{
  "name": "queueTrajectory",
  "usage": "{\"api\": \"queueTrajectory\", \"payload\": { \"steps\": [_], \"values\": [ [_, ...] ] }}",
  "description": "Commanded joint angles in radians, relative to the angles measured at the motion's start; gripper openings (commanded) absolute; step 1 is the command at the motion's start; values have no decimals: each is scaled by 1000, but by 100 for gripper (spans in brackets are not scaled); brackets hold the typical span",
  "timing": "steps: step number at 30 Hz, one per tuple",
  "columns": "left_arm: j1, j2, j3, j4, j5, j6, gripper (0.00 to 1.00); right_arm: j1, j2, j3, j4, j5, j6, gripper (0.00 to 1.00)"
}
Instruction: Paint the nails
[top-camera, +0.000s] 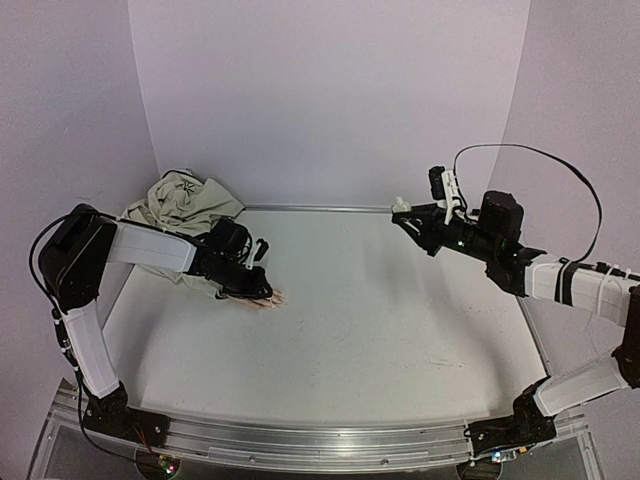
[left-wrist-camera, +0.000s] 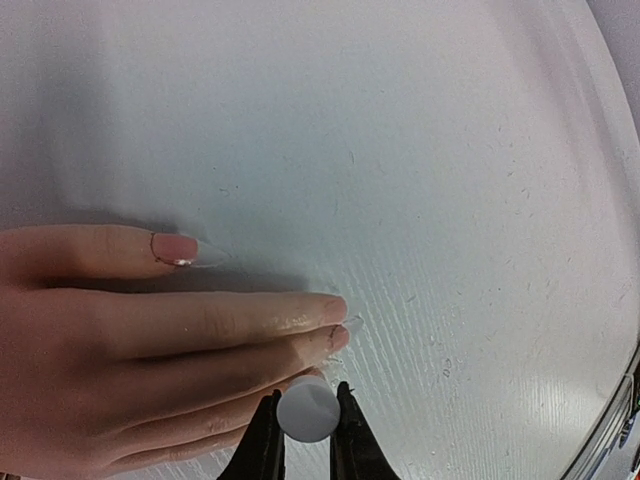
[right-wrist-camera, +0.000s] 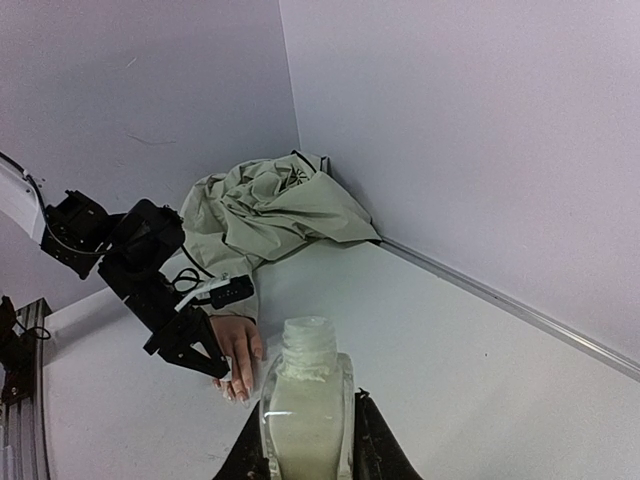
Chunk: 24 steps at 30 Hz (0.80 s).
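Note:
The peach mannequin hand (left-wrist-camera: 120, 340) lies flat on the white table, fingers pointing right, with pink nails (left-wrist-camera: 175, 247) on the thumb and fingertips (left-wrist-camera: 337, 308). Its beige fabric sleeve (top-camera: 185, 200) is bunched at the back left. My left gripper (left-wrist-camera: 306, 415) is shut on a round white cap (left-wrist-camera: 308, 410) right over the lower fingertips; whatever hangs under the cap is hidden. In the top view it sits at the hand (top-camera: 264, 298). My right gripper (right-wrist-camera: 305, 440) is shut on an uncapped small white bottle (right-wrist-camera: 305, 395), raised at the back right (top-camera: 402, 207).
A metal rail (top-camera: 320, 208) runs along the table's far edge where the white backdrop walls meet it. The right arm's black cable (top-camera: 540, 160) loops above its wrist. The aluminium base rail (top-camera: 320, 440) lies along the near edge.

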Motion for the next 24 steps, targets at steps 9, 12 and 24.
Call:
{"api": "queueTrajectory", "payload": {
  "steps": [9, 12, 24],
  "values": [
    [4, -40, 24, 24, -23, 32, 0, -7, -3, 13, 79, -24, 8, 0],
    [3, -39, 29, 25, -31, 33, 0, -7, -3, 13, 79, -24, 9, 0],
    [-2, -15, 46, 31, 17, 24, 0, -7, -5, 12, 79, -26, 9, 0]
  ]
}}
